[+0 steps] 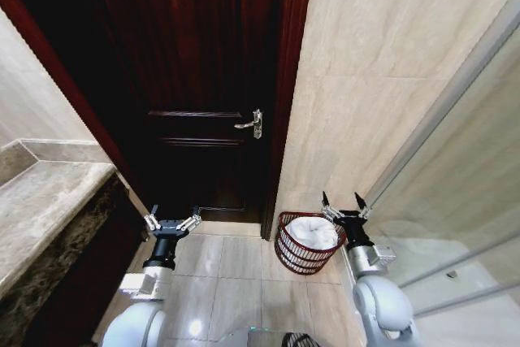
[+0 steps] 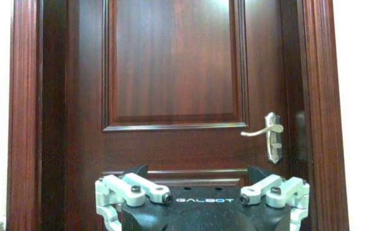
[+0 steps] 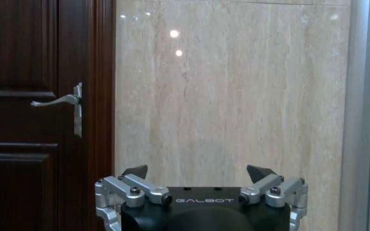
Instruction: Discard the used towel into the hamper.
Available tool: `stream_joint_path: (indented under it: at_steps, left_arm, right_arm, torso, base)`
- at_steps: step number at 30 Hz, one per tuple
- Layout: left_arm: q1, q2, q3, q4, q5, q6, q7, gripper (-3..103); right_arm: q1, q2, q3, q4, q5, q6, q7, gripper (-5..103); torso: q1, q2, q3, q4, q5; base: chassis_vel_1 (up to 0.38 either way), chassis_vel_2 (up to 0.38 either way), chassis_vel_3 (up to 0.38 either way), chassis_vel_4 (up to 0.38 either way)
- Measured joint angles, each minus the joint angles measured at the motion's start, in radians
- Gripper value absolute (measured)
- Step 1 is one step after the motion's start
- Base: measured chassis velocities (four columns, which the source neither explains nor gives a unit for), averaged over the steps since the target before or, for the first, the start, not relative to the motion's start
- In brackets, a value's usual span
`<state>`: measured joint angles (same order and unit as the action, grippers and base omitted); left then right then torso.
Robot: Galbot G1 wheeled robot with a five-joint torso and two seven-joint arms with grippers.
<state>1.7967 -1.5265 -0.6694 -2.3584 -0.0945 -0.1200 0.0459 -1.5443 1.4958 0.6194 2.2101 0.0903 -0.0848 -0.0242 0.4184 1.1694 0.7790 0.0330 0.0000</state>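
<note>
Hamper (image 1: 305, 244) on floor tiles, white towel (image 1: 313, 233) heaped inside, just beside right gripper (image 1: 342, 204): fingers spread wide, holding nothing. "GALBOT" printed on each gripper's body. Left gripper (image 1: 171, 222) likewise wide open, empty, facing dark wooden door (image 1: 195, 79) with silver handle (image 1: 251, 123).

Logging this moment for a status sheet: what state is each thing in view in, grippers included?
Hamper: upright on the floor by the wall, white towel inside.
Door: closed, handle level.
Left gripper: open, empty, facing the door.
Right gripper: open, empty, beside the hamper's rim.
</note>
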Motion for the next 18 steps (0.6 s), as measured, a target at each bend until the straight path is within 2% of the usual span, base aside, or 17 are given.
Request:
stream_joint_path:
  at_steps: [18]
  left_arm:
    - [0.000, -0.001, 0.001, -0.006, 0.000, -0.002, 0.002, 100]
  right_arm:
    - [-0.002, 0.003, 0.001, 0.003, 0.001, 0.000, 0.000, 100]
  torso:
    - [0.027, 0.060, 0.033, 0.0000, 0.0000]
  base:
    - [0.000, 0.000, 0.000, 0.000]
